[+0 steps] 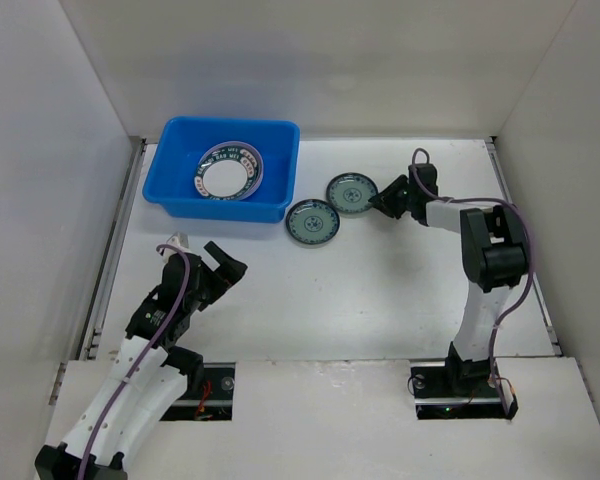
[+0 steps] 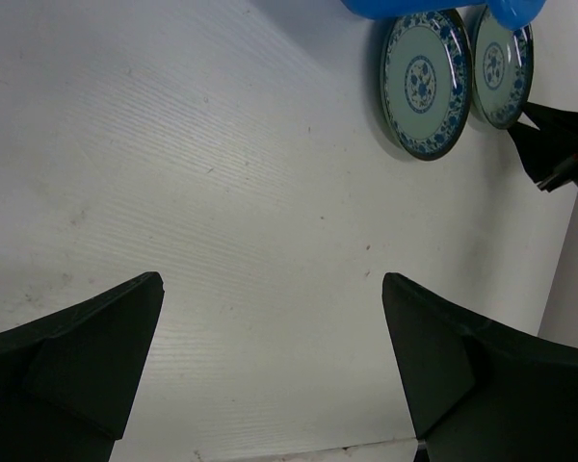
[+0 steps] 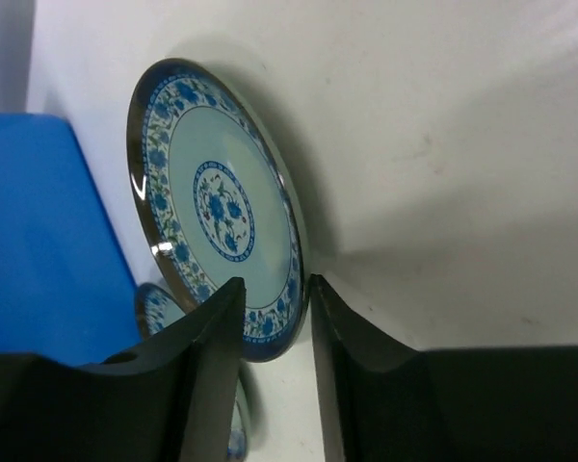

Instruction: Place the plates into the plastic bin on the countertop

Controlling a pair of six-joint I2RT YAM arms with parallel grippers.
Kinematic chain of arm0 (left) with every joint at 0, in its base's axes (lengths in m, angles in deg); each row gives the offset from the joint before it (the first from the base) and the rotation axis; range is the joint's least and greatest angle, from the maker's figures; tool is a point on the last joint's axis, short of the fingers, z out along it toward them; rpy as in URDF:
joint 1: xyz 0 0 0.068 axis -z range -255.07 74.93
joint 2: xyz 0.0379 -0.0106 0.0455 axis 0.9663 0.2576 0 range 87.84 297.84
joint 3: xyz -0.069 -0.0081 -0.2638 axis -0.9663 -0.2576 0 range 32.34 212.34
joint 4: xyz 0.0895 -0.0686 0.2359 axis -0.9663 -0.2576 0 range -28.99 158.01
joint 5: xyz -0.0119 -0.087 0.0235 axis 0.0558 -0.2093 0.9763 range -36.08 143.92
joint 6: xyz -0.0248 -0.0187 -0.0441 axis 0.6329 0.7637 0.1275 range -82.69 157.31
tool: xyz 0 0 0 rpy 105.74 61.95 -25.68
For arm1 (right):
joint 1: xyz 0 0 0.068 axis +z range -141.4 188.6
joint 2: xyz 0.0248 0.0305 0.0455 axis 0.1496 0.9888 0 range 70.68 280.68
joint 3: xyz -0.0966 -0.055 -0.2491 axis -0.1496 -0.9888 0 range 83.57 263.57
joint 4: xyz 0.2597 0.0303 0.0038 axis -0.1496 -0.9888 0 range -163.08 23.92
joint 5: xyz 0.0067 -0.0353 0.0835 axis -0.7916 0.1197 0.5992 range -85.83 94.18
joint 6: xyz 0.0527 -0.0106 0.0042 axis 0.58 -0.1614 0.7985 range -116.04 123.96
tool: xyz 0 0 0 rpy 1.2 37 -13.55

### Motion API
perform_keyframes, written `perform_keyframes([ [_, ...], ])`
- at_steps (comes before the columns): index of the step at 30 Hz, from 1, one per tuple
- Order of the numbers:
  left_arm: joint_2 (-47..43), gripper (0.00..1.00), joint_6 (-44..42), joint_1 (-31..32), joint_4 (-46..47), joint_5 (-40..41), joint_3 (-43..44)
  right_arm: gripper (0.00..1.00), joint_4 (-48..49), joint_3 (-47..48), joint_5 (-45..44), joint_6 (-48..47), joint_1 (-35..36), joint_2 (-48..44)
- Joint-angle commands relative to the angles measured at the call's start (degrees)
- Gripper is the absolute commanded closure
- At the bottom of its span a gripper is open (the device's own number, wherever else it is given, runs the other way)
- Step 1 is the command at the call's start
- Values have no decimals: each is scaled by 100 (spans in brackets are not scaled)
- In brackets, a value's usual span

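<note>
Peeking behind right tool [image 3: 275, 282], second plate [image 3: 155, 306]

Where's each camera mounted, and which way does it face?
Top external: above and behind the robot, looking down on countertop, blue bin, left arm, right arm.
Left wrist: low, facing two teal plates; own open fingers at the bottom.
Right wrist: close on one teal plate's rim, fingers straddling it.
Shared: all show both plates and the bin.

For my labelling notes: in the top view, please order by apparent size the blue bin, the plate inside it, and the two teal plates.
1. blue plastic bin
2. white-centred plate
3. left teal plate and right teal plate: they look alike, so unranked.
</note>
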Motion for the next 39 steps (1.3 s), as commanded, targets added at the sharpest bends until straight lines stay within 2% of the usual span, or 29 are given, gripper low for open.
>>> perform_keyframes([
  [1,-41,0,353,-46,-24,112,14,71,49,381,46,122,5,138],
  [5,-76,0,362,-55,-85,139,32,94,110,408,20,79,5,165],
  [8,-102,0,362,-55,-94,139,23,100,93,460,-16,8,-4,95],
  [20,-111,0,318,-55,-94,139,49,100,-381,873,-490,-378,-241,-1214],
  [27,-129,0,292,-63,-85,121,49,100,-680,1619,-570,-493,66,-1690],
  [30,-120,0,274,-72,-68,112,49,100,-785,2225,-403,-519,461,-1454],
  [39,-348,0,239,-81,-182,77,84,100,-813,3887,-288,-966,1762,137],
])
